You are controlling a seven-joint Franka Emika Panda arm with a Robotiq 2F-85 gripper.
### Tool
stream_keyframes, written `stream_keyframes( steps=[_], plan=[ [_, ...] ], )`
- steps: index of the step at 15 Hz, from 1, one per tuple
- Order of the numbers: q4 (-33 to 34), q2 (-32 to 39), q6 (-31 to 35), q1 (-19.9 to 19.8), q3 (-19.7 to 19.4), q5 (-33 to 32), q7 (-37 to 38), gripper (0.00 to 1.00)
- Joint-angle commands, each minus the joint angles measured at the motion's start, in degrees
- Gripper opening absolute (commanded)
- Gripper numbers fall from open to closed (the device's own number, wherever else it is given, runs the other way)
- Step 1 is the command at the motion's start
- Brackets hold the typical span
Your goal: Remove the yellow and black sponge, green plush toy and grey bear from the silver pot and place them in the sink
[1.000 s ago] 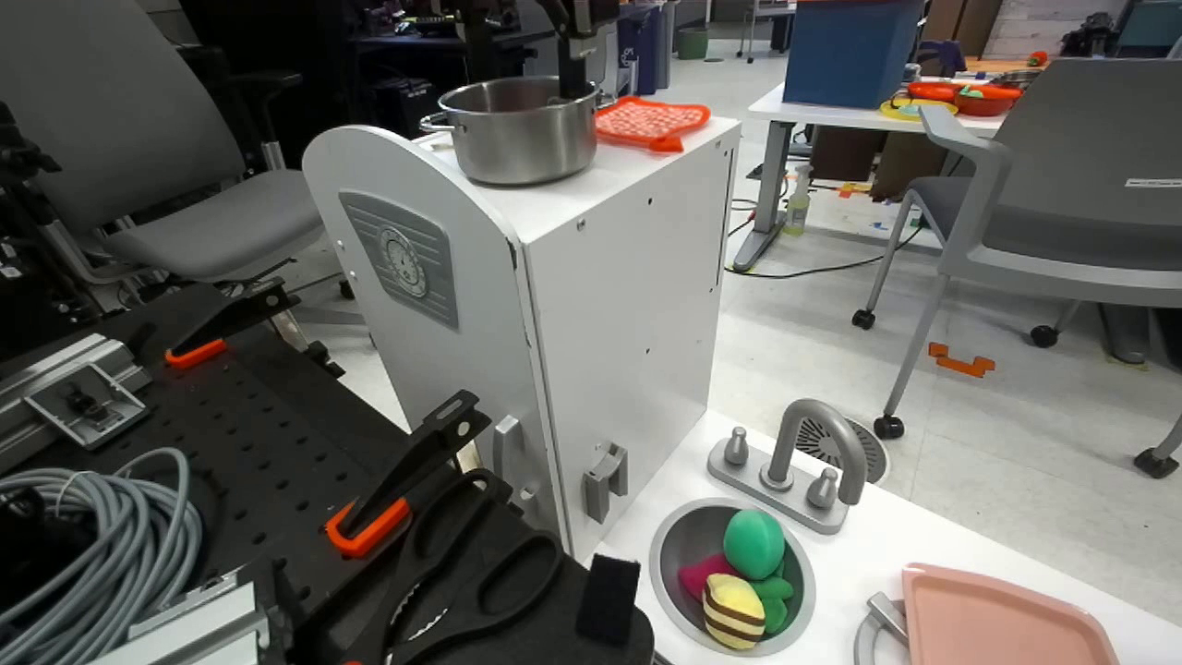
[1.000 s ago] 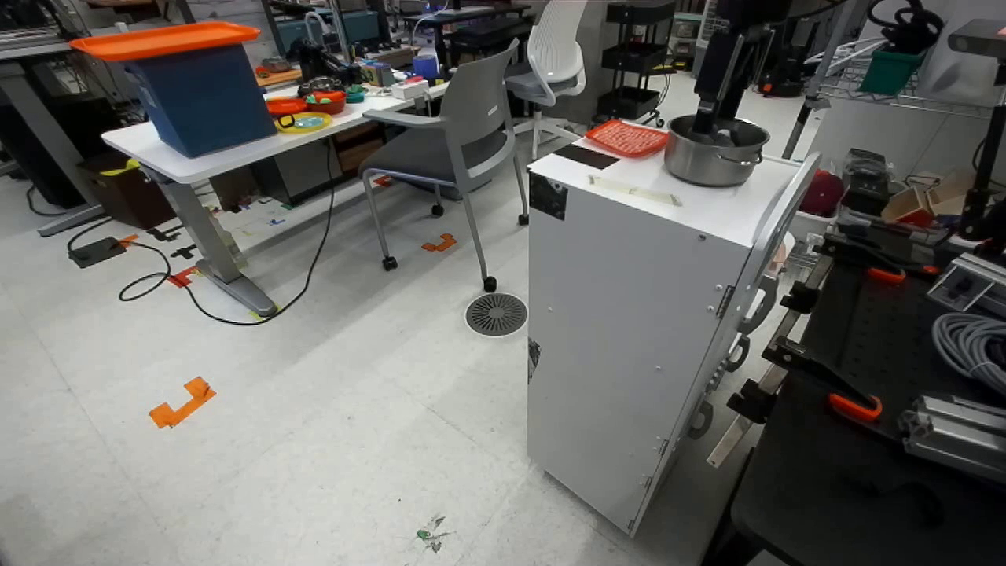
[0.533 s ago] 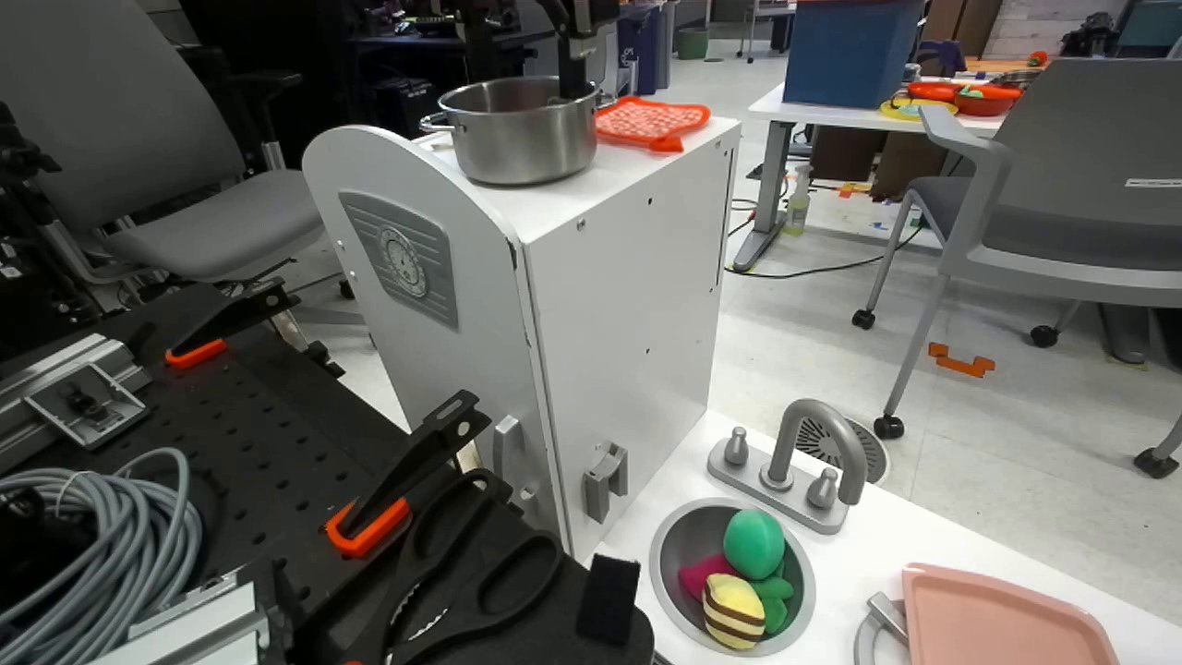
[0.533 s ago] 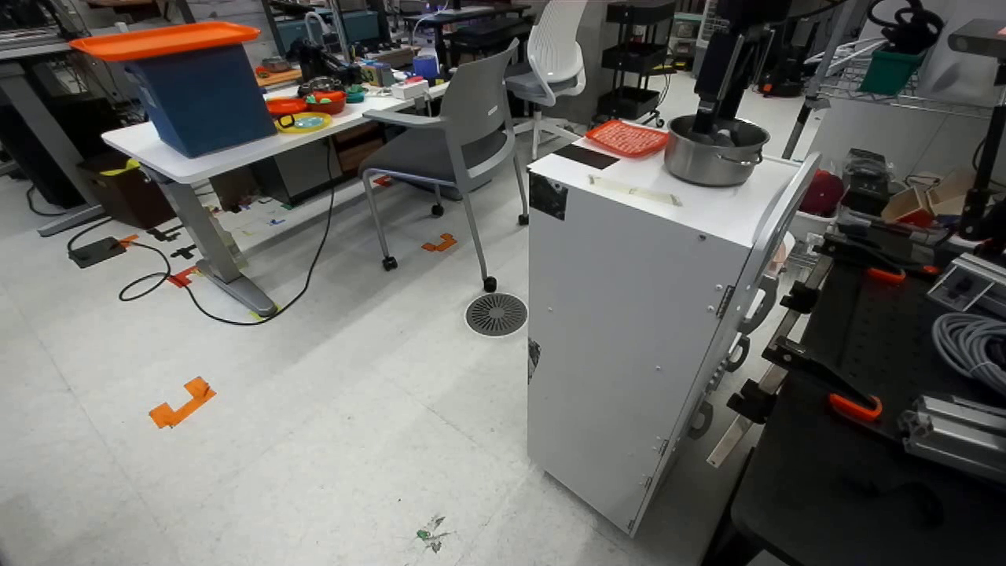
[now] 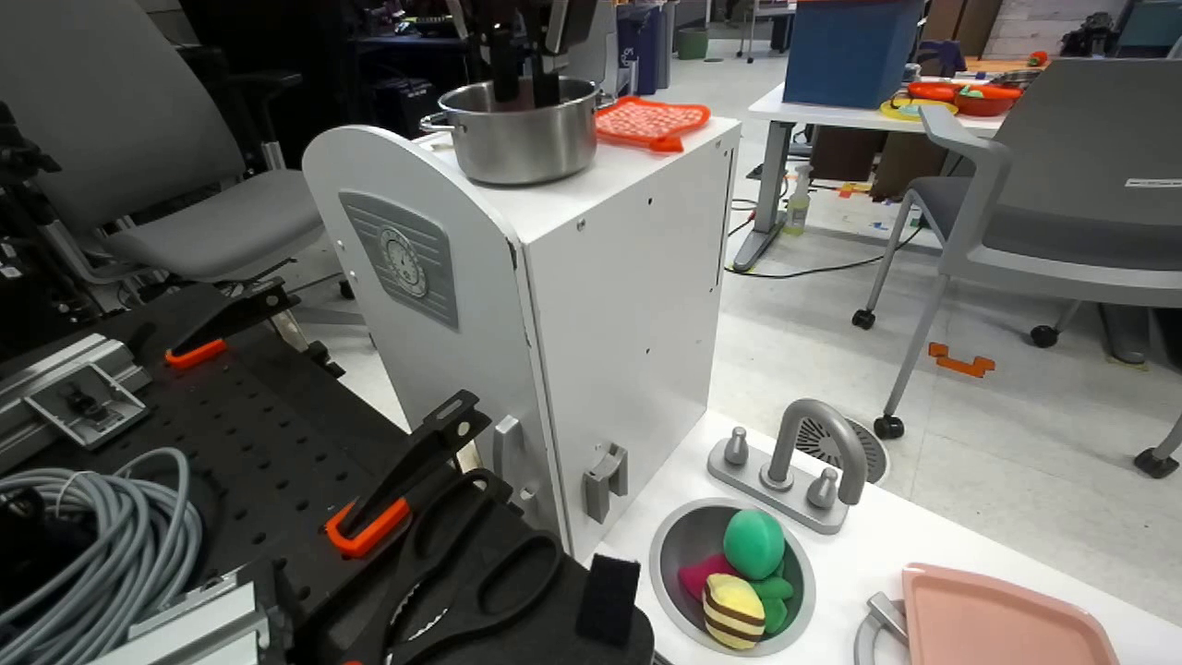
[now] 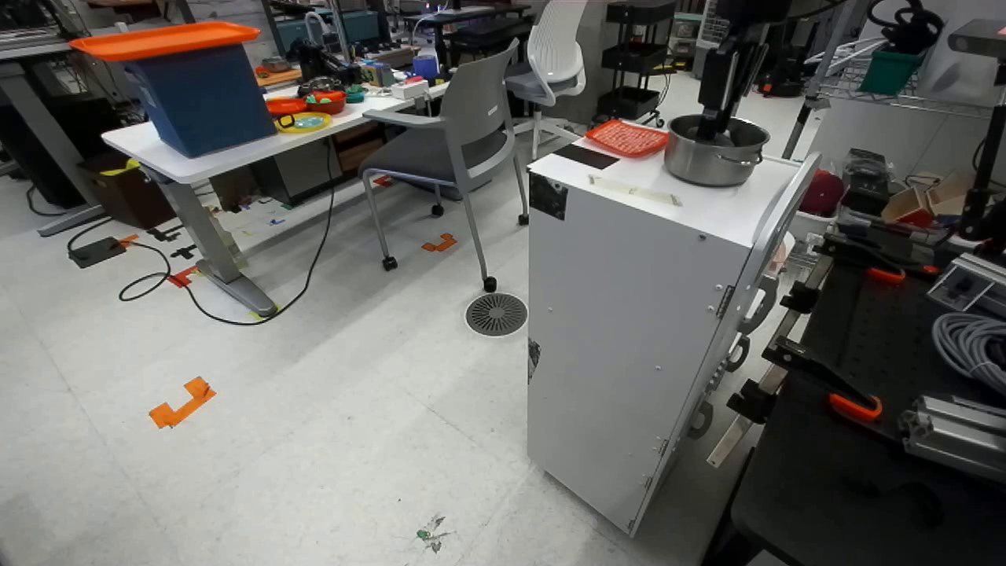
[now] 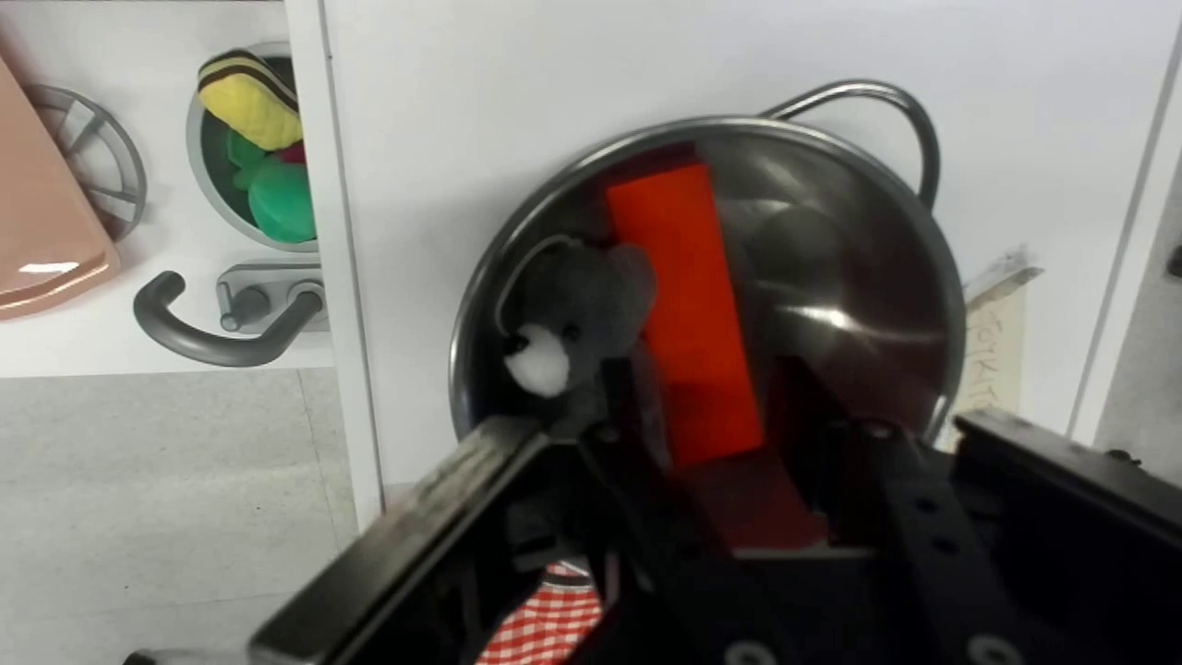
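Observation:
The silver pot (image 5: 526, 152) stands on a white cabinet, its inside visible in the wrist view. The grey bear (image 7: 591, 296) lies in it, white muzzle up, against the wall. My gripper (image 7: 704, 383) reaches down into the pot with its jaws apart, open; one finger overlaps the bear's edge, and whether they touch I cannot tell. In both exterior views the pot hides the fingertips. The yellow and black sponge (image 5: 734, 611) and the green plush toy (image 5: 754, 545) rest in the sink (image 5: 683, 540).
A red-orange slab (image 7: 693, 305) lies beside the bear, seen between my fingers. A checked potholder (image 5: 651, 122) is next to the pot. In the sink is a magenta object (image 5: 705, 576). A grey faucet (image 5: 785, 443) rises beside it, and a pink tray (image 5: 997, 619) is nearby.
My gripper's fingers have drawn closer together inside the pot. The pot and the things in the sink have not moved.

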Motion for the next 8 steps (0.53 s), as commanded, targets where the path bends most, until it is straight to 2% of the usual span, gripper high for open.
stream_keyframes(
  steps=[1,3,6,7,8],
  plan=[
    [0.7,0.3,-0.3,-0.5,0.6,0.5,-1.2,0.12],
    [0.7,0.3,-0.4,-0.5,0.7,0.4,-1.2,0.00],
    [0.6,0.1,-0.4,-0.3,0.6,-0.8,-0.6,0.00],
    [0.6,0.0,-0.3,-0.3,0.4,-1.4,-0.2,0.21],
    [0.5,-0.1,-0.2,-0.2,0.4,-2.0,0.1,0.28]
  ],
)
